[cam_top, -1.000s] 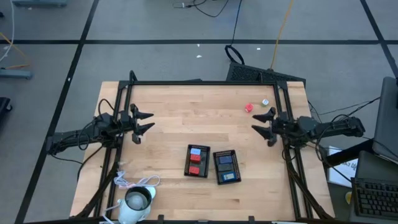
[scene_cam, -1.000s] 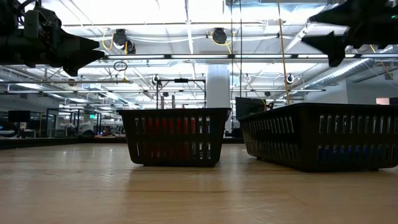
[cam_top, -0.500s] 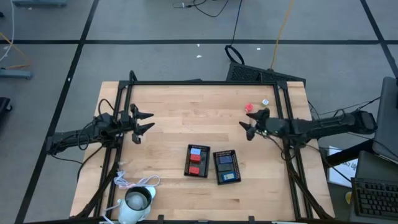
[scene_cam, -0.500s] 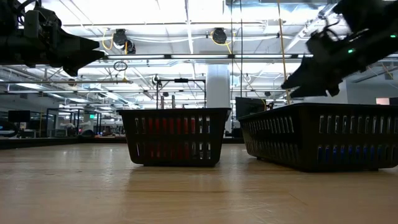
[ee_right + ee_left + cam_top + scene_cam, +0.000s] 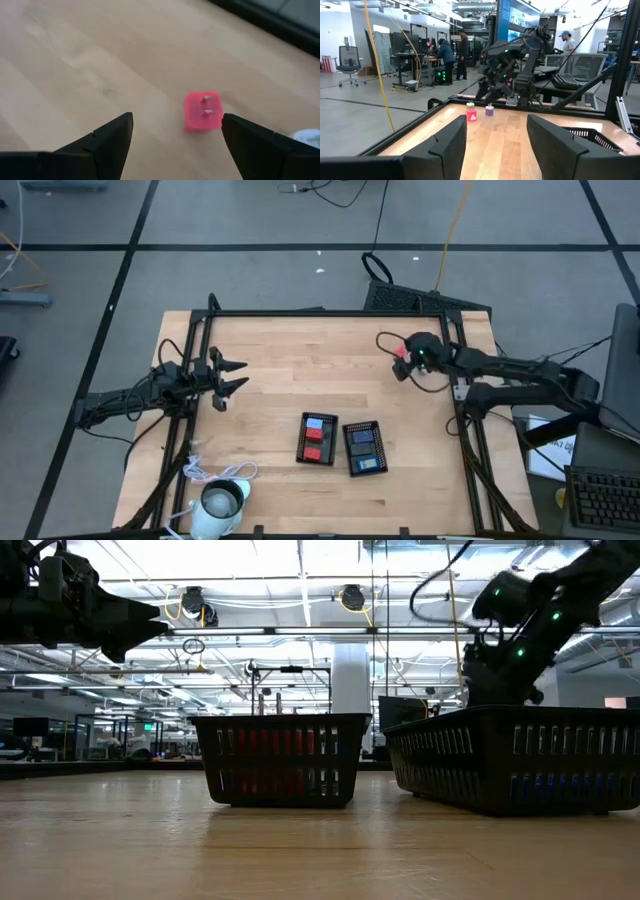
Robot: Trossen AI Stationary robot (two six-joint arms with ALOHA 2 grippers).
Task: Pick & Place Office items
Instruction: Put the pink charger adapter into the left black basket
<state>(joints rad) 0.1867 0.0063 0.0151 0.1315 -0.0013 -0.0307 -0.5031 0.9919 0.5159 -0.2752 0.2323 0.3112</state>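
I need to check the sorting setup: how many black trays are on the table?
2. Both sit side by side near the table's front middle: the left tray holds red pieces, the right tray holds blue ones. Nothing suggests a hidden third.

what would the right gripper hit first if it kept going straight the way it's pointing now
Most likely the red block. The right gripper is open and angled down at the table, with that block lying just ahead between its fingers. Depth is hard to judge, so it may touch bare wood first.

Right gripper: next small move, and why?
Probably lower straight down, then close. The right gripper is open above the small red plastic block, which lies loose on the wooden table, between the fingers but closer to the right-hand one.
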